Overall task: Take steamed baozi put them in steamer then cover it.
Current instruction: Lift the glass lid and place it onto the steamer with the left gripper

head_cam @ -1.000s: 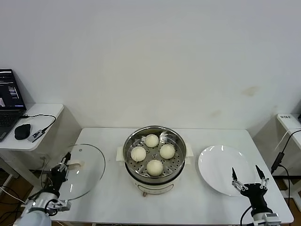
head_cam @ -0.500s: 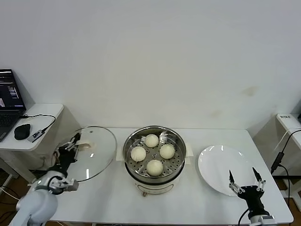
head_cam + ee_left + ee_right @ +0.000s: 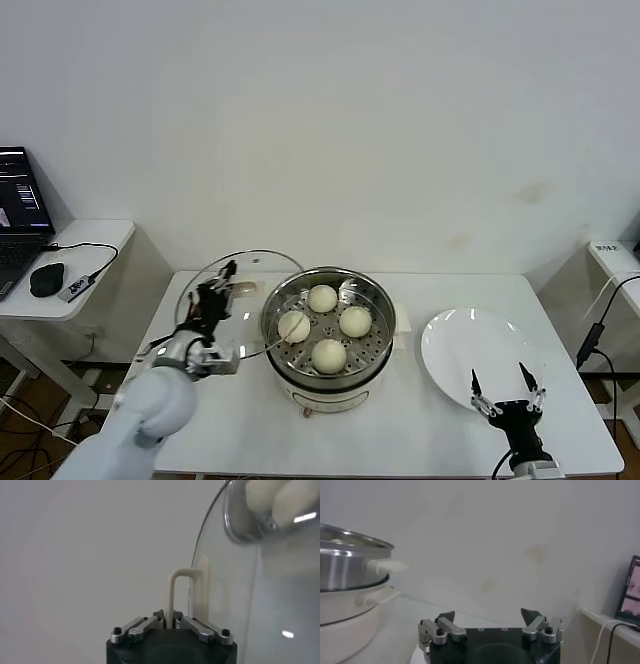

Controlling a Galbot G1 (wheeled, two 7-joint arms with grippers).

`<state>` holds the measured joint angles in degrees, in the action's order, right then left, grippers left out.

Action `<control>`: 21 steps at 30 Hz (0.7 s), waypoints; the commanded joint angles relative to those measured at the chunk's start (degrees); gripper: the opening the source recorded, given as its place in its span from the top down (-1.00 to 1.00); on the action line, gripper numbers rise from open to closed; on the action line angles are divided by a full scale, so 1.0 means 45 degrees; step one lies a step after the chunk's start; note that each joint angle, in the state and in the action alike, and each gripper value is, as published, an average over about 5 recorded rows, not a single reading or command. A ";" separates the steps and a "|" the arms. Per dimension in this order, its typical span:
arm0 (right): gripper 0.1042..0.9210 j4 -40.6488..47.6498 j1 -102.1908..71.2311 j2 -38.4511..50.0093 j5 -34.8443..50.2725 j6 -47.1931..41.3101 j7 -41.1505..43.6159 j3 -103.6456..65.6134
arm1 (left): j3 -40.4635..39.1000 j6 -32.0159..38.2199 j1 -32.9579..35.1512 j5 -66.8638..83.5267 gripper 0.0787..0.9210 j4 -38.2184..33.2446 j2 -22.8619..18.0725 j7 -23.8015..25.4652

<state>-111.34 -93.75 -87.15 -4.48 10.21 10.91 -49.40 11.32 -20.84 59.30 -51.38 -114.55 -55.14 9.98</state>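
since a second ago, the left gripper (image 3: 213,299) has carried the glass cover (image 3: 232,303) up off the near left part of the table and across toward the steamer, and the right gripper (image 3: 503,392) has dropped lower at the front right.

a white table (image 3: 240,420) stands against a pale wall. the steamer (image 3: 329,377), a shiny steel pot on a white base with side handles, sits in the middle of it, uncovered. to its right a flat white plate (image 3: 470,348) lies on the table, apart from the pot.

the cover now hangs tilted in the air just left of the steamer, its right edge reaching over the pot's left rim. the left gripper is clamped tight on the cover's cream-white handle (image 3: 181,595); the left wrist view shows the handle's loop pinched between the closed fingers (image 3: 135,626), with the clear glass beside it.

four steamed baozi (image 3: 329,354) rest on the perforated tray inside the pot, set in a diamond, close together.

the right gripper hovers at the near edge of the plate, fingers spread wide apart and holding nothing.
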 commanded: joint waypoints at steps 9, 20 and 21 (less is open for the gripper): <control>-0.76 0.0511 0.0099 -0.0323 -0.0881 0.0126 -0.0029 0.0404 | -0.3793 -0.1370 -0.2157 -0.4938 0.82 0.0197 -0.3336 0.2698; -0.76 0.0687 0.0138 -0.0403 -0.1048 0.0153 -0.0033 0.0608 | -0.4105 -0.1388 -0.1580 -0.5708 0.82 0.0605 -0.4468 0.2929; -0.76 0.0703 0.0137 -0.0400 -0.1058 0.0156 -0.0037 0.0618 | -0.4107 -0.1373 -0.1568 -0.5729 0.82 0.0648 -0.4534 0.2906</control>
<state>-108.58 -93.16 -88.80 -8.69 10.83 10.80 -47.03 -4.26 -26.39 52.27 -71.98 -112.55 -70.19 20.93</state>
